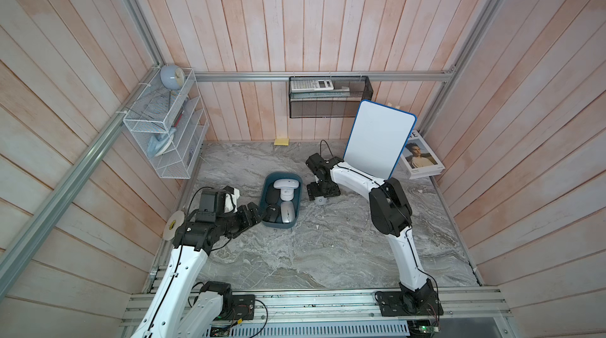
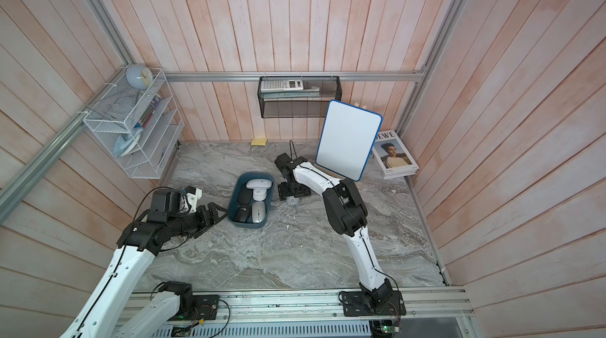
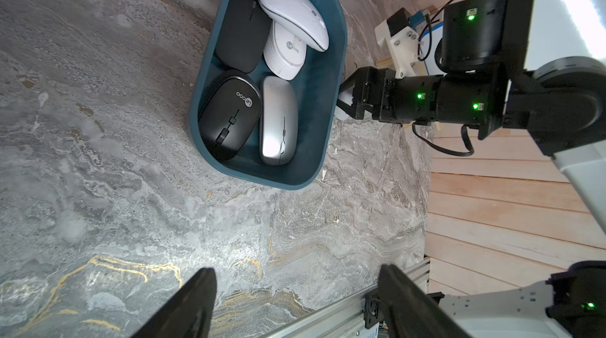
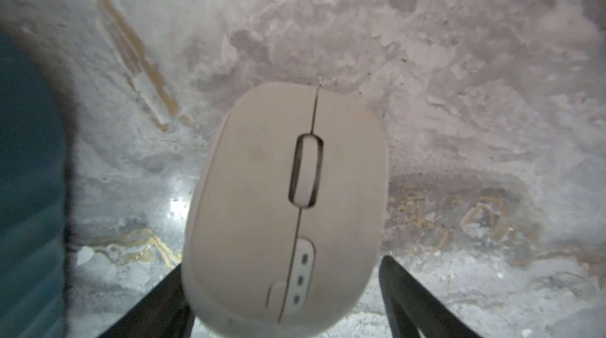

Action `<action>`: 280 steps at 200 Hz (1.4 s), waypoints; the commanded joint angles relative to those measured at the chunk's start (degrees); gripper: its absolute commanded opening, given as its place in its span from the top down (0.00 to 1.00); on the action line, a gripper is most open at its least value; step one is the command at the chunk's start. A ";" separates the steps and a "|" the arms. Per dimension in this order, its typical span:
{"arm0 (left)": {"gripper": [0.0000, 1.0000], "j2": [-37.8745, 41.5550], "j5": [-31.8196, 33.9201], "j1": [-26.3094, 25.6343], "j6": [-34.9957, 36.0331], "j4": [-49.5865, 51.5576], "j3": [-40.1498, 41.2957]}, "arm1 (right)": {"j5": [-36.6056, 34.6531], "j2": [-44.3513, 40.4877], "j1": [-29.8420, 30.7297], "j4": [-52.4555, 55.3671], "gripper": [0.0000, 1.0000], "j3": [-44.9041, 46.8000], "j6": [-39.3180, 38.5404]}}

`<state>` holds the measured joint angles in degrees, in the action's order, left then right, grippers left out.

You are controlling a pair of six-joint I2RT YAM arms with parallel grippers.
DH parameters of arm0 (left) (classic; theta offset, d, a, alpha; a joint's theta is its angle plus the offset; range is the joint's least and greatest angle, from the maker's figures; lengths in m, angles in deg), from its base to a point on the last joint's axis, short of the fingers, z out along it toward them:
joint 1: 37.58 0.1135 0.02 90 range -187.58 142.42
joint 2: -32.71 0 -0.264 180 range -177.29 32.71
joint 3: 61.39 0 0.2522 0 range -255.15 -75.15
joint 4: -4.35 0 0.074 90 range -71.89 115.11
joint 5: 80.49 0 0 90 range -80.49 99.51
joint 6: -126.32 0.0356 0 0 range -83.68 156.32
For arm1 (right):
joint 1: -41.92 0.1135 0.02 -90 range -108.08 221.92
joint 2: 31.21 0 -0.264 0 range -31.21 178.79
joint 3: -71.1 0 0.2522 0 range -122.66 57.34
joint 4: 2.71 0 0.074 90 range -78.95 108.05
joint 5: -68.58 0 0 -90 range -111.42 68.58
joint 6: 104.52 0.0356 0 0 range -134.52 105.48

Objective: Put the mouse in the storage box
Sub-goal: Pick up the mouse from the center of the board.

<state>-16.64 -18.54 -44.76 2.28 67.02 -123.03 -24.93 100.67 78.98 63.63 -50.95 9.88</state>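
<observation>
A white mouse (image 1: pixel 320 201) (image 4: pixel 288 208) lies on the marble table just right of the dark teal storage box (image 1: pixel 278 225) (image 2: pixel 249 224). My right gripper (image 1: pixel 321 197) (image 4: pixel 283 266) points down over it, open, its fingers on either side of the mouse's rear; one finger shows a gap to the shell, the other is partly hidden behind it. The box's wall (image 4: pixel 26 188) is close beside the mouse. Inside the box (image 3: pixel 328 90) lie several mice, black, silver and white. My left gripper (image 1: pixel 259 211) (image 3: pixel 296 269) is open and empty by the box's near left corner.
A blue-edged whiteboard (image 1: pixel 380 139) leans behind the right arm, with a book (image 1: pixel 423 159) beside it. A black mesh basket (image 1: pixel 329 97) and a white wire rack (image 1: pixel 167 133) hang on the walls. Yellow sticky notes (image 1: pixel 281 142) lie by the back wall.
</observation>
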 commanded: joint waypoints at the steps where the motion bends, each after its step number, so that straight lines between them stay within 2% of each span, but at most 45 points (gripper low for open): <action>1: 0.17 0.64 0.85 -0.12 0.99 0.58 0.39 | 1.25 1.91 -0.77 1.50 0.13 -1.95 1.15; 53: 0.17 0.34 1.01 -0.11 0.91 0.30 0.56 | 0.86 4.39 -0.85 2.77 0.14 -4.71 2.54; 110: 0.17 0.40 0.85 -0.11 0.82 0.14 0.68 | 0.16 3.81 -0.68 2.95 0.36 -5.00 2.51; 137: 0.17 0.47 0.85 -0.11 0.74 0.05 0.76 | -0.14 1.08 -0.57 2.15 0.52 -3.61 1.69; 155: 0.17 0.42 0.72 -0.16 0.72 0.05 0.60 | -0.40 -2.40 -0.39 -0.17 0.55 -1.19 0.71; 219: 0.17 0.96 0.24 -0.11 -0.02 0.45 0.11 | -1.95 -15.07 1.39 -5.28 0.57 8.68 -3.60; 246: 0.17 0.51 -1.59 -0.13 -1.45 -0.15 -1.43 | -2.83 -24.45 6.41 -11.40 0.57 17.66 -9.71; 261: 0.17 0.13 -4.44 -0.11 -1.96 -1.15 -2.96 | -4.70 -30.55 10.52 -15.22 0.57 23.77 -13.67; 280: 0.15 -0.69 -8.98 -0.12 -2.60 -2.95 -4.64 | -2.43 -37.99 15.63 -19.92 0.57 31.42 -18.70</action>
<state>-16.77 -21.30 -44.76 0.77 66.78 -124.16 -27.79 69.93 88.99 50.58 -26.55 -0.48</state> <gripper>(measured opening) 0.841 0.682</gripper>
